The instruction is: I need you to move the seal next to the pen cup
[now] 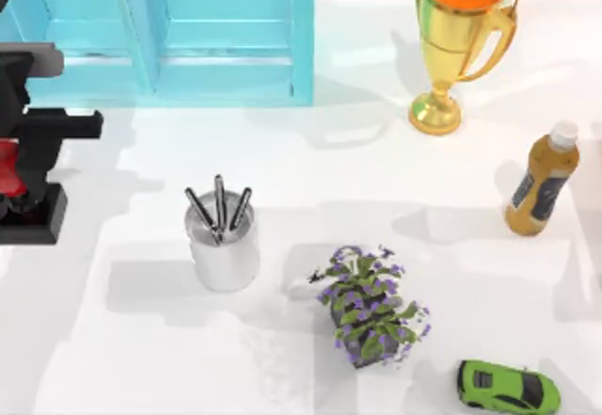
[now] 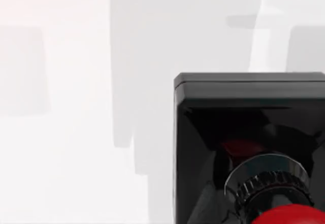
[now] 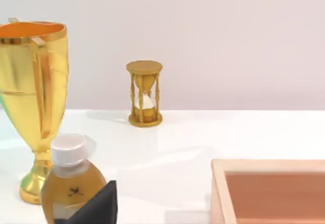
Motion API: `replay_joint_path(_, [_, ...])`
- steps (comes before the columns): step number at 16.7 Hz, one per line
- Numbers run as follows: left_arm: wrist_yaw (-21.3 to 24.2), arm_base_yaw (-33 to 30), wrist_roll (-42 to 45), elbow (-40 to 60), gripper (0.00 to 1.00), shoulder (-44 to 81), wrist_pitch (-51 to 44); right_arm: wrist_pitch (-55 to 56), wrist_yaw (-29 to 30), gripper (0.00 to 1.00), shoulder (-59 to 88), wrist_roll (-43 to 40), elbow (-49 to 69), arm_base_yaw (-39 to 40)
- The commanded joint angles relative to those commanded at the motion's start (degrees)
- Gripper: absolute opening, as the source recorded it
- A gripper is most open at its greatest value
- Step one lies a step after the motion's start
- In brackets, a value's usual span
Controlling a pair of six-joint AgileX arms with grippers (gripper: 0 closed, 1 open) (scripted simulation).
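At the left edge of the top view, the left pincer (image 1: 21, 166) sits over the seal (image 1: 28, 215), whose red knob shows between the black fingers and whose black block base pokes out just below them; it looks clamped on the knob, apparently carrying the seal. The left wrist view shows the base (image 2: 249, 142) hanging below the camera, red knob nearest the lens, so its long axis runs straight down toward the white desk (image 1: 141, 340). The pen cup (image 1: 224, 246) stands to the right, well apart, so the carry runs rightward. The right arm is parked.
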Motion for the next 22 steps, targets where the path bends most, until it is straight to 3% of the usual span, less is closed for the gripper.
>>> replay_joint_path(5, [-0.12, -6.34, -6.52, 6.14, 0.00, -2.55, -6.63, 0.00, 0.00, 1.00, 0.00, 0.00, 0.00, 0.00])
replay_joint_path(10, [-0.08, -6.74, -7.04, 6.71, 0.00, -1.32, -5.97, 0.00, 0.00, 1.00, 0.00, 0.00, 0.00, 0.00])
replay_joint_path(16, [-0.06, -12.05, -12.16, 11.94, 0.00, 8.14, -1.87, 0.00, 0.00, 1.00, 0.00, 0.00, 0.00, 0.00])
replay_joint_path(22, [-0.06, -12.06, -12.30, 11.39, 0.00, 8.30, -1.06, 0.00, 0.00, 1.00, 0.00, 0.00, 0.00, 0.00])
